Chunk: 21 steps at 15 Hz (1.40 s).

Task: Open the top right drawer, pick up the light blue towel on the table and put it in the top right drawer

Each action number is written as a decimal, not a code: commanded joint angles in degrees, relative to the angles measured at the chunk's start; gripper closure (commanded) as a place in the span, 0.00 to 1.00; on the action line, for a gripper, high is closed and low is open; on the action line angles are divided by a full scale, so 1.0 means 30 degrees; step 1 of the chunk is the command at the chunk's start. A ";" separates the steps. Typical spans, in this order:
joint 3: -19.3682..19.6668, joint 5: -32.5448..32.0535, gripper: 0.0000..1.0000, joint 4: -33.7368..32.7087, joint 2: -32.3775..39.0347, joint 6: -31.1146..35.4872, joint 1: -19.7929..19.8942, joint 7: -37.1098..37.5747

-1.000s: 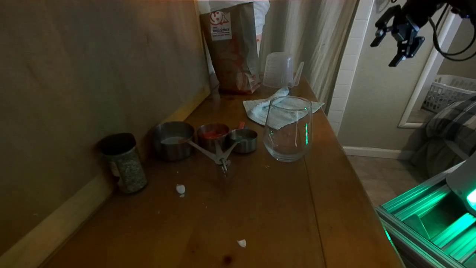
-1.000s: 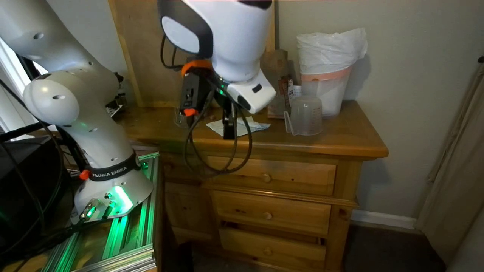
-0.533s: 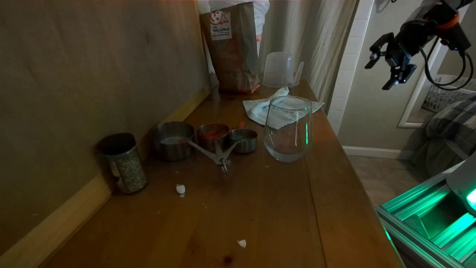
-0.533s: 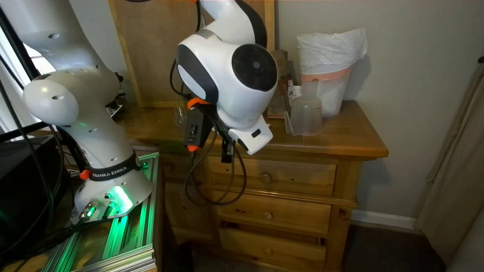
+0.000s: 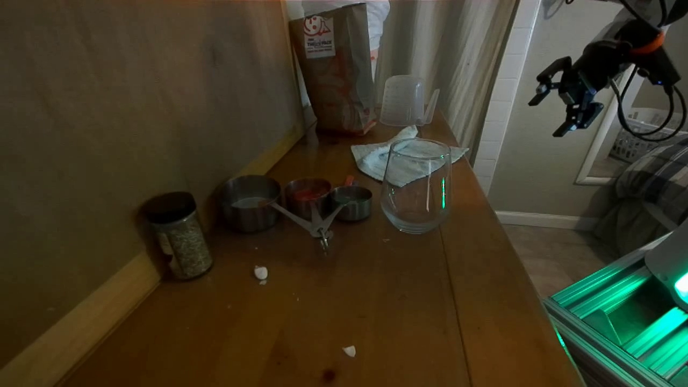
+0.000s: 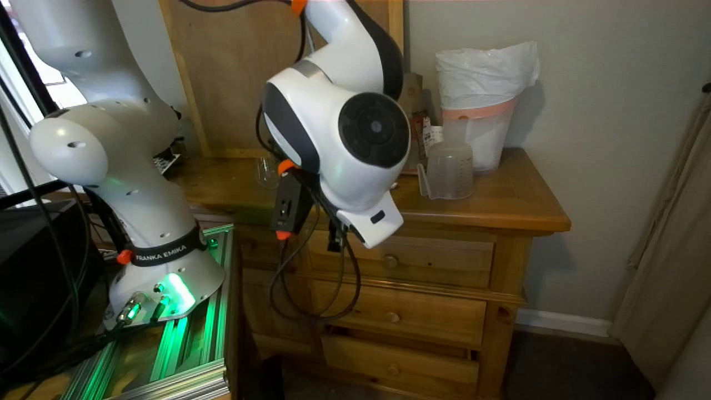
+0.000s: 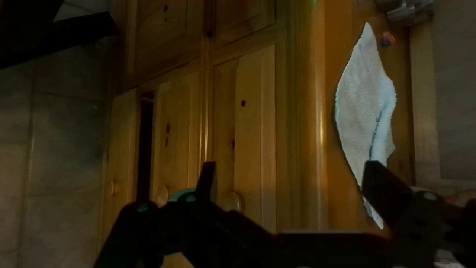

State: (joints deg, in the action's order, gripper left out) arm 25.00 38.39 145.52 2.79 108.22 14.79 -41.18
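Fingers (image 7: 380, 186) spread wide, the claw (image 5: 545, 117) hangs in mid-air beyond the edge of the table (image 5: 312, 328), facing what we judge to be its first job: the top drawer (image 6: 444, 265), whose front looks shut in an exterior view, while the bottom drawer (image 6: 427, 368) stands ajar. The towel (image 7: 364, 96) lies rumpled on the table near the front edge, plain in the wrist view and partly seen through the glass (image 5: 416, 201) in an exterior view.

To do this step well, we would bring the claw lower first: in the wrist view the knob (image 7: 233, 202) shows off-centre between the fingers, much nearer one than the other. With the knob centred, we would move straight in until the fingers flank it, squeeze firmly, then draw back level along the drawer's run, since a skewed pull could jam it or slip off so small and round a hold. We would also mind the cables (image 6: 321, 318), which hang in a loop and might snag on the knob, and pull far enough to leave ample room for the towel.

As for the claw itself, its jaws stand well apart, one higher than the other, with nothing between them; we see no grip on anything, and no touch on drawer, knob or towel.
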 commanded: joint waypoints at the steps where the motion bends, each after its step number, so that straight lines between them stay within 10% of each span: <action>1: -0.0857 0.2064 0.00 -0.1789 0.3883 -0.1754 0.1385 -0.1999; 9: -0.3072 0.4414 0.00 -0.5243 0.9935 -0.4276 0.3816 -0.3273; 21: -0.4060 0.5653 0.00 -0.7655 1.4280 -0.5516 0.3685 -0.2928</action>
State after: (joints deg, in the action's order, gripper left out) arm 12.35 55.18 122.76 45.45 92.05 26.28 -49.88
